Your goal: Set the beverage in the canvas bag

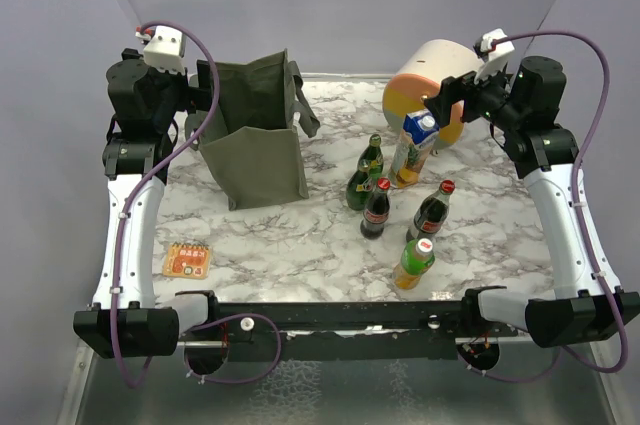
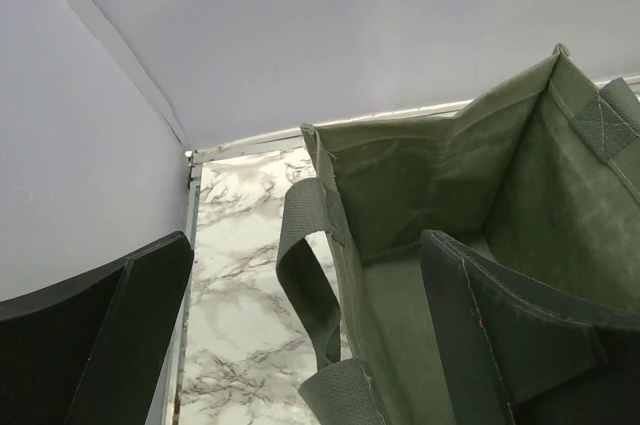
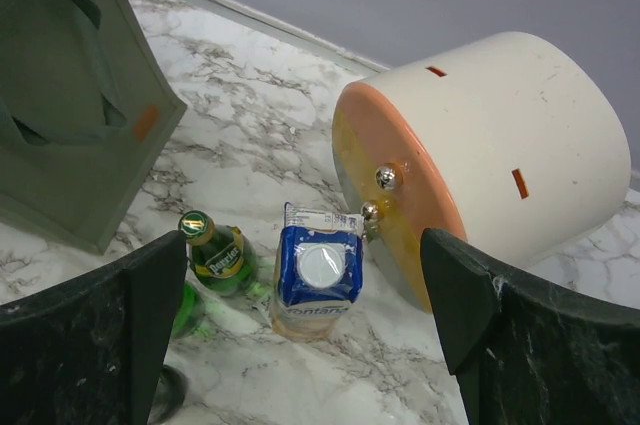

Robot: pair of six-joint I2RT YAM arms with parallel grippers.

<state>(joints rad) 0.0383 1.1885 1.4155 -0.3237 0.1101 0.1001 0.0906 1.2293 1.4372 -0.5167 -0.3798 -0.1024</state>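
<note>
The olive-green canvas bag (image 1: pixel 255 135) stood upright and open on the white marble table (image 1: pixel 300 245), with only bare fabric showing inside. Glass bottles (image 1: pixel 377 207) and a blue-topped carton (image 1: pixel 412 150) clustered to its right, outside it, near a cream-and-orange cylinder (image 1: pixel 430 90) lying on its side. The left gripper (image 1: pixel 205 95) at the bag's rim and the right gripper (image 1: pixel 462 95) above the carton were both spread wide, holding nothing.

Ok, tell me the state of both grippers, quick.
Left gripper: open, holding nothing.
Right gripper: open, holding nothing.
</note>
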